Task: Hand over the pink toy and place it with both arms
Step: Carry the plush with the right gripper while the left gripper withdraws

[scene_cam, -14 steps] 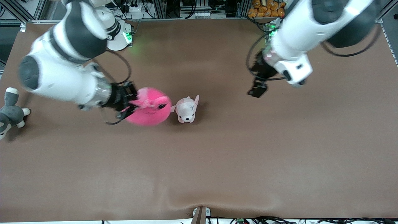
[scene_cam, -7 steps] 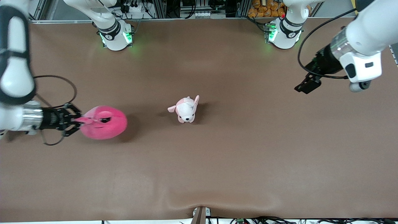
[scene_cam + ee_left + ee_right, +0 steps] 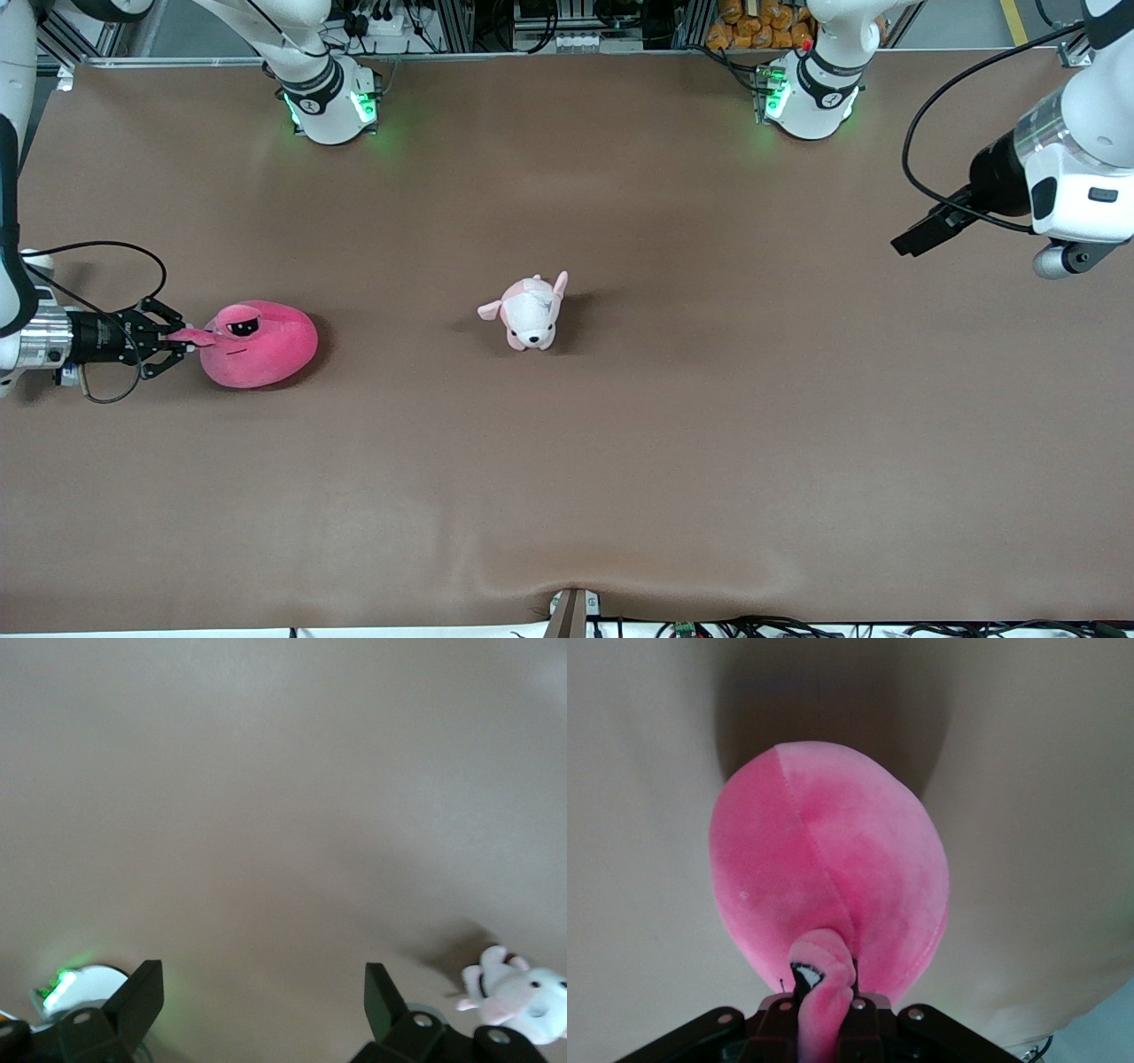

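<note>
The pink toy (image 3: pixel 261 346) is a round hot-pink plush with black sunglasses-like eyes, low at the table toward the right arm's end. My right gripper (image 3: pixel 182 337) is shut on its protruding snout. In the right wrist view the snout (image 3: pixel 824 970) runs between the fingers of the right gripper (image 3: pixel 824 992), and the toy's round body (image 3: pixel 833 868) fills the middle. My left gripper (image 3: pixel 917 237) is up in the air over the left arm's end of the table. It is open and empty, with its two fingers wide apart in the left wrist view (image 3: pixel 261 992).
A small pale pink-and-white plush puppy (image 3: pixel 529 312) stands mid-table and also shows in the left wrist view (image 3: pixel 518 997). A bit of the grey-and-white plush (image 3: pixel 37 259) shows beside the right arm. The two green-lit arm bases (image 3: pixel 328 97) stand along the table's back edge.
My right gripper has carried the pink toy from beside the puppy toward the right arm's end of the table. My left gripper has swung out toward the left arm's end.
</note>
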